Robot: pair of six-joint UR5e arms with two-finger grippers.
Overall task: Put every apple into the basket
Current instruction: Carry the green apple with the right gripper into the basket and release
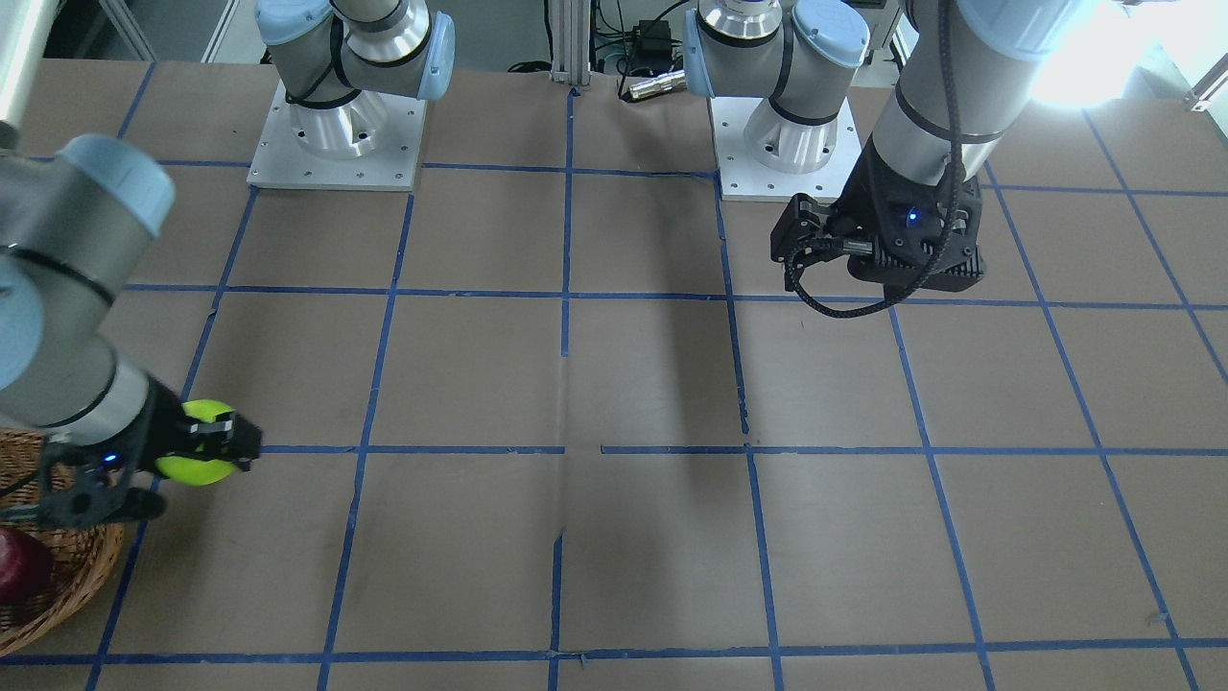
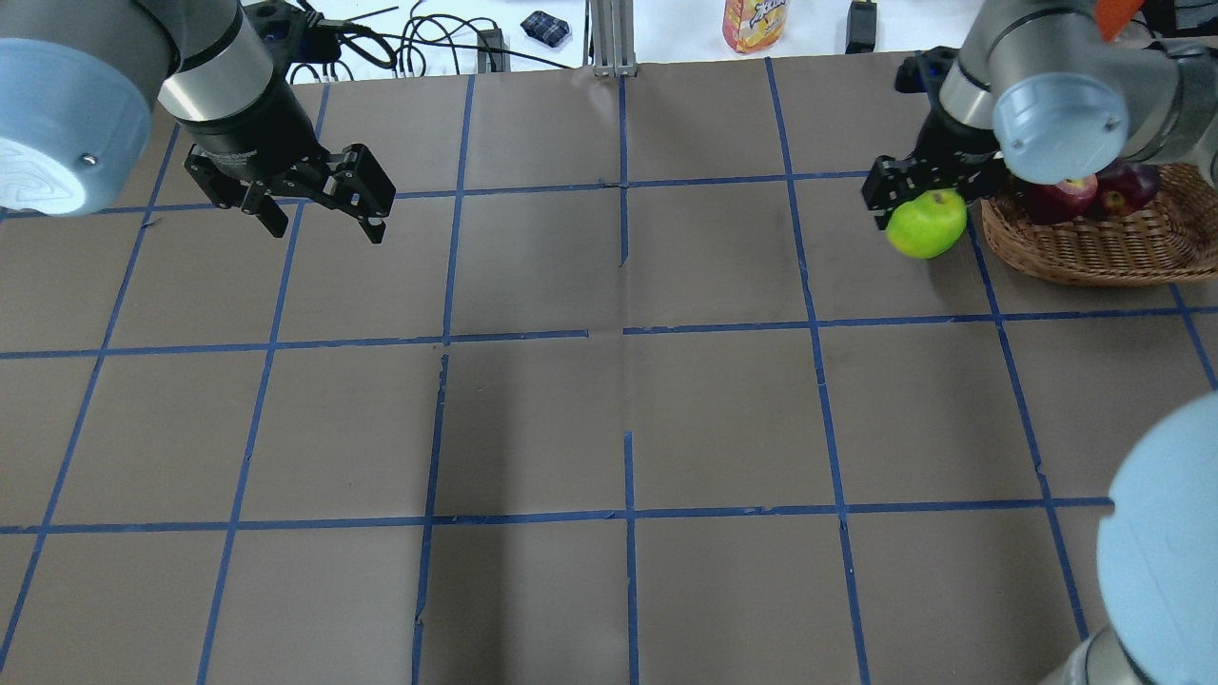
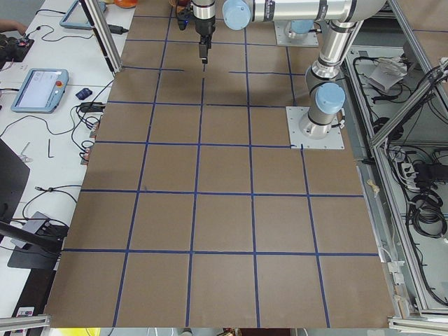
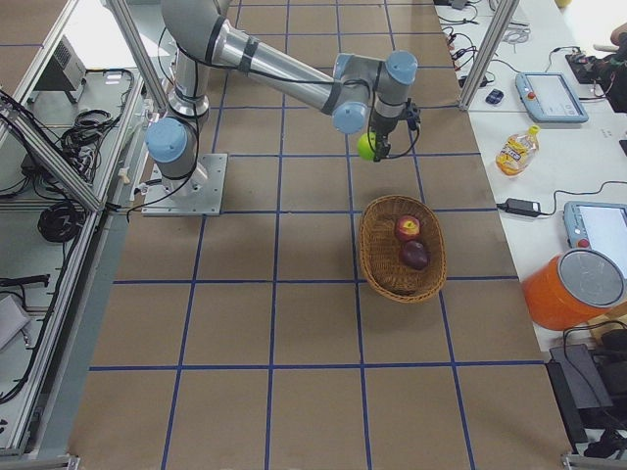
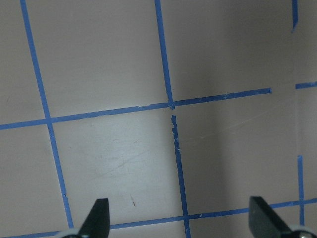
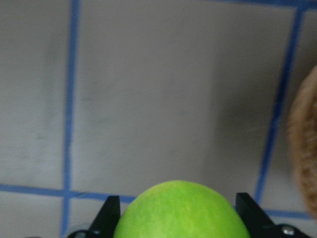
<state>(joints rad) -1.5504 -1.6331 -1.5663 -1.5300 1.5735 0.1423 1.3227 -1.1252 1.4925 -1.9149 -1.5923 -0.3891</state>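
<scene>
My right gripper (image 2: 916, 203) is shut on the bright green apple (image 2: 925, 226) and holds it above the table, just left of the wicker basket (image 2: 1085, 259). The green apple also shows in the right wrist view (image 6: 181, 210) between the fingers, and in the front view (image 1: 195, 445). The red apple (image 2: 1056, 198) and the dark maroon apple (image 2: 1129, 185) lie inside the basket, partly hidden by my right arm. My left gripper (image 2: 326, 226) is open and empty over bare table at the far left; its fingers (image 5: 97, 217) frame only taped paper.
The table is brown paper with a blue tape grid. An orange drink bottle (image 2: 756, 23) and cables lie beyond the far edge. An orange bucket (image 4: 578, 289) and a tablet (image 4: 552, 95) sit on the side bench. Both arm bases (image 1: 336, 134) stand at the robot's edge.
</scene>
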